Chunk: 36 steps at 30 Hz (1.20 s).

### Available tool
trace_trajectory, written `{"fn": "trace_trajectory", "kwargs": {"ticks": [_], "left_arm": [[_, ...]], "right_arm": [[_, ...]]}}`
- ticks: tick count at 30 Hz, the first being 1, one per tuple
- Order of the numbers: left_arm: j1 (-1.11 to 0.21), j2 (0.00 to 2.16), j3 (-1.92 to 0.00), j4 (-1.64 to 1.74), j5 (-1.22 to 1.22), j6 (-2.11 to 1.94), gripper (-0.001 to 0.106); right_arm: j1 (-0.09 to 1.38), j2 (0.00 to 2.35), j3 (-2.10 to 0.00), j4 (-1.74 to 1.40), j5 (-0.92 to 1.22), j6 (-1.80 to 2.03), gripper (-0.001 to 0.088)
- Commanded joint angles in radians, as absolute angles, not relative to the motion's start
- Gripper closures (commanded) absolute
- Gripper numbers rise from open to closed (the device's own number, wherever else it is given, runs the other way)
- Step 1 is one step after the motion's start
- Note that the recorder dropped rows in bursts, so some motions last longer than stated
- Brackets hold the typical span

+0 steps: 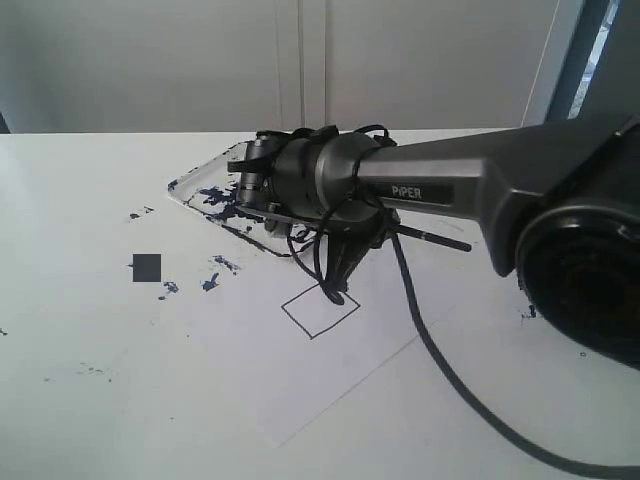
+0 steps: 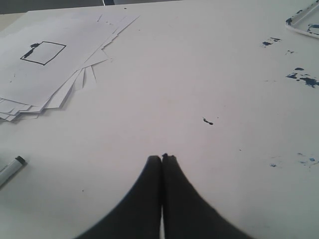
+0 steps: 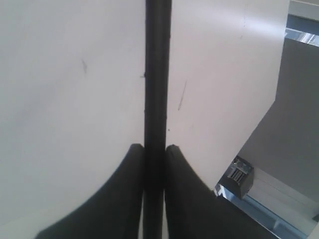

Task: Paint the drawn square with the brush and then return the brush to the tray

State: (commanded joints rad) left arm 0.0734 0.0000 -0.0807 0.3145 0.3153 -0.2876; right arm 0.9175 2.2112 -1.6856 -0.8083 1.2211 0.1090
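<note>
The drawn square (image 1: 320,310) is a thin black outline on white paper (image 1: 300,380), blank inside. My right gripper (image 1: 345,255) slants down behind and to the right of the square, shut on the brush (image 1: 440,238), whose thin handle sticks out to the right. In the right wrist view the black brush shaft (image 3: 158,74) runs straight between the fingers of the right gripper (image 3: 158,148). The paint-smeared tray (image 1: 215,195) lies just behind the arm. My left gripper (image 2: 162,158) hovers shut and empty over bare table, far from the square (image 2: 43,53).
Blue paint splatters (image 1: 210,283) and a small dark square patch (image 1: 147,267) mark the table left of the paper. A marker (image 2: 12,168) lies near the stack of paper sheets (image 2: 60,84). A black cable (image 1: 440,370) trails from the right arm across the paper.
</note>
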Motion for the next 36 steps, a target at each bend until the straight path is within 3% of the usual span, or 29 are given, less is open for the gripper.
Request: {"fn": "trace_trajectory", "kwargs": {"ticks": [20,36], "left_arm": [[0.073,0.0,-0.081,0.314,0.315,-0.288,0.105],[0.073,0.0,-0.081,0.314,0.315,-0.288,0.105]], "right_arm": [[1.033,1.977,-1.686,-0.729,1.221,0.165,0.0868],[1.036,1.828,-1.686,-0.584,1.221,0.206,0.0868]]}}
